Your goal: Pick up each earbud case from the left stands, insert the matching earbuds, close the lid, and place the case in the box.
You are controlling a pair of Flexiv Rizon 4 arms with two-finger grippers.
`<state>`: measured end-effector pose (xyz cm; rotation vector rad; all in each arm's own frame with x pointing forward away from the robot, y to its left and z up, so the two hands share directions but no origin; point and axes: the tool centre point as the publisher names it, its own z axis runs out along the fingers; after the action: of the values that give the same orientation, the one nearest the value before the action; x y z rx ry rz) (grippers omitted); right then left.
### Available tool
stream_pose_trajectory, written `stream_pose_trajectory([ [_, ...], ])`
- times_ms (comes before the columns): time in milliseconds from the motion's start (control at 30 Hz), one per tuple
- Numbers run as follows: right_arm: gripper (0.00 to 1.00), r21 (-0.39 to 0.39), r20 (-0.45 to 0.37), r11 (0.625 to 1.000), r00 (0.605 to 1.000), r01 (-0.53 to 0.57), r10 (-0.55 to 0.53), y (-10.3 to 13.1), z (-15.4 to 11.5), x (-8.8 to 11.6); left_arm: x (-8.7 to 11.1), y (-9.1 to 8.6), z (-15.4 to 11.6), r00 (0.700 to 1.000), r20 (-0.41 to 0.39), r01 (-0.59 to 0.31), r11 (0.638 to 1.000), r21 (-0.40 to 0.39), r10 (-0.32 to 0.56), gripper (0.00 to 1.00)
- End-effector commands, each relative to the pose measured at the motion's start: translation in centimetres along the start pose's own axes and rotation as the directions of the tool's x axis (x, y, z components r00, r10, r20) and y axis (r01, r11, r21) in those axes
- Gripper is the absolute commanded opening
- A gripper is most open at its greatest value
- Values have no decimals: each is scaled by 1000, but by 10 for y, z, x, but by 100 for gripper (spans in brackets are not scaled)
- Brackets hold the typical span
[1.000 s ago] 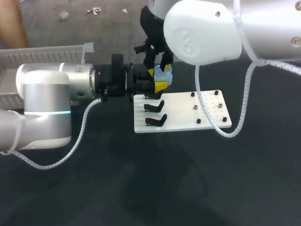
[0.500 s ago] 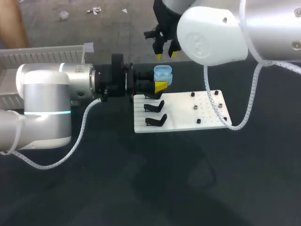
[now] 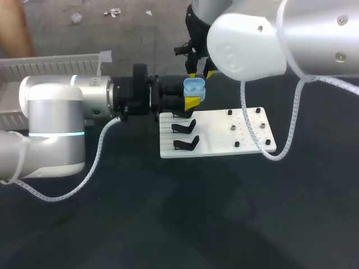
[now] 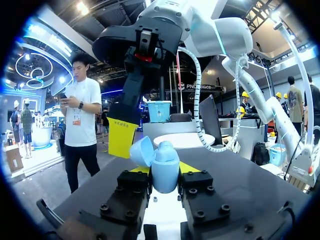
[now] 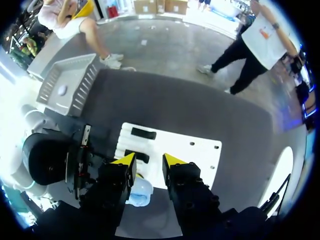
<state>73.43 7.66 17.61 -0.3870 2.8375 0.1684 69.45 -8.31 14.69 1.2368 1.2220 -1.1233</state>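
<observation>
Left gripper (image 3: 189,96) comes in from the left, lying about level w/ the bench (image 3: 168,213). It is clamped on the light-blue earbud case (image 3: 194,86), w/ both yellow-tipped fingers pressing its sides and a gap only as wide as the case. Its own wrist view agrees: the case (image 4: 164,167) sits upright btw the fingers of the left gripper (image 4: 165,174), lid open & swung to one side. The case is held over the far-left corner of the white board (image 3: 224,131), not on a stand.

Right gripper (image 3: 199,74) hangs pointing down just on the far side of the case. Its fingers are a moderate gap apart w/ nothing btw them. In its own wrist view the right gripper (image 5: 148,161) is empty. The case (image 5: 140,192) shows under one finger, off-ctr rather than in the gap. Can't tell if a tip touches the lid.

On the board's left part are three black stands (image 3: 183,128), one behind another. On its right part are small pegs (image 3: 236,144). The right wrist view shows the same board (image 5: 195,155) & stands (image 5: 143,133).

Grey box (image 3: 50,64) sits at the bench's far left, beyond the left arm. In the right wrist view the box (image 5: 75,70) has a small pale round thing (image 5: 61,90) lying in it, too small to ID.
</observation>
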Motion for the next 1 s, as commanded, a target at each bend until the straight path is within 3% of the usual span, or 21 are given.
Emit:
stream_pose_trajectory([
  [33,33,-3,9,1000,1000,-4,4,-1,-6,11,1,-2,0,1000,4,-4,1000,-7,4,0],
  [433,33,-10,6,1000,1000,-7,7,2,-7,21,1,-2,0,1000,4,-4,1000,-7,4,0],
  [733,41,-38,107,990,985,-132,136,-21,-31,9,-5,4,-10,1000,11,-19,999,-27,19,0],
  [833,49,-49,128,984,976,-169,174,-29,-37,12,-12,11,-26,999,22,-34,997,-65,35,0],
  [867,57,-54,137,982,973,-181,187,-32,-37,14,-14,14,-32,999,25,-37,996,-81,39,0],
  [900,70,-59,134,979,971,-193,199,-34,-37,17,-16,17,-38,999,29,-42,994,-97,45,0],
  [933,89,-61,134,977,968,-205,211,-36,-35,20,-19,21,-45,998,27,-51,992,-112,54,0],
  [967,100,-65,135,975,966,-215,222,-37,-33,25,-21,24,-53,998,27,-57,989,-135,61,0],
  [1000,100,-67,125,972,965,-224,231,-39,-30,28,-23,28,-61,997,27,-64,987,-151,69,0],
])
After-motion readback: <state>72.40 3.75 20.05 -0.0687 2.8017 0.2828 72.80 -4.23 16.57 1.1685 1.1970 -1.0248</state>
